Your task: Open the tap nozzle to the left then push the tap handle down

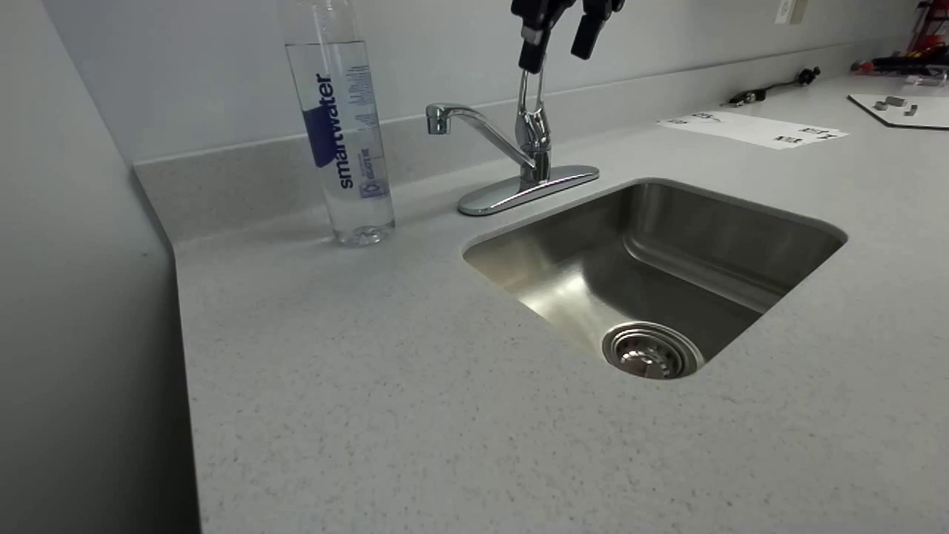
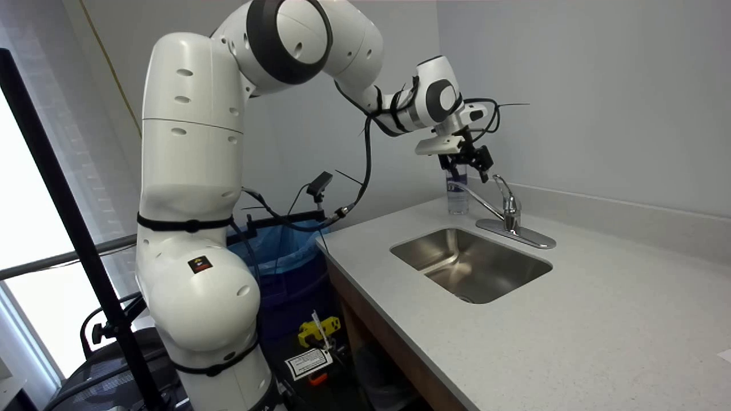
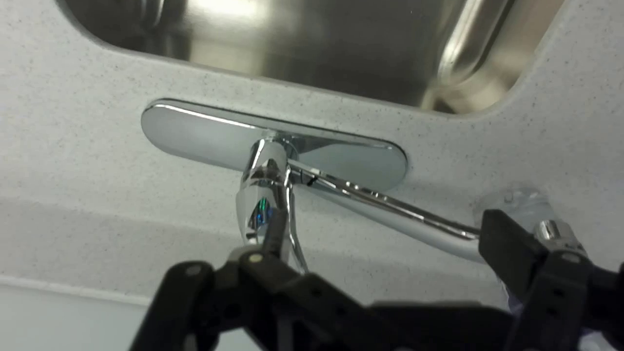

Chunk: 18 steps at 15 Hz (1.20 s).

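Note:
The chrome tap nozzle (image 1: pixel 485 130) is a long, mostly straight spout. In an exterior view it points toward the water bottle, off the sink's side; it also shows in the other pictures (image 2: pixel 482 201) (image 3: pixel 390 209). The tap handle (image 1: pixel 532 122) is raised, its lever standing up from the column (image 2: pixel 506 191). My gripper (image 1: pixel 557 58) is open and empty above the tap (image 2: pixel 469 173). In the wrist view its fingers (image 3: pixel 387 226) are wide apart; one overlaps the handle (image 3: pixel 293 219), the other covers the spout's outer part. I cannot tell whether a finger touches the handle.
A clear water bottle (image 1: pixel 345 148) stands near the spout's tip, also visible in the wrist view (image 3: pixel 519 207). A steel sink (image 1: pixel 712 215) lies in front of the tap. A wall and backsplash (image 2: pixel 605 200) rise behind it. Paper sheets (image 1: pixel 749 128) lie farther along the counter.

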{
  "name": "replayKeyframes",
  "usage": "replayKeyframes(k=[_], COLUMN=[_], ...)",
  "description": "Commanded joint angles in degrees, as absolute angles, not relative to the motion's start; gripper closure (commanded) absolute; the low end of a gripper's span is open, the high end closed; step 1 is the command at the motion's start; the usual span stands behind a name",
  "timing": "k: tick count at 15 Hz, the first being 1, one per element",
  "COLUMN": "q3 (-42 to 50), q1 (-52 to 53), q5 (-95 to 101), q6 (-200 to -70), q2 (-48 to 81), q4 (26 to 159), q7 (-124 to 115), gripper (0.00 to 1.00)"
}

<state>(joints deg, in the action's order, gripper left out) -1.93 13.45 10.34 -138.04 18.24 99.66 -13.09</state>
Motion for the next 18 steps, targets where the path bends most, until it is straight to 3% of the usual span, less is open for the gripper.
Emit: replayKeyframes(k=[1, 18], q3=[-2.98, -0.97], q1=[11.51, 11.64], q5=[8.69, 9.64], q6=[-142.8, -157.9], q2=[14.39, 17.35], q4=[102.47, 103.26], q7=[-11.65, -14.09], gripper=[0.0, 0.0])
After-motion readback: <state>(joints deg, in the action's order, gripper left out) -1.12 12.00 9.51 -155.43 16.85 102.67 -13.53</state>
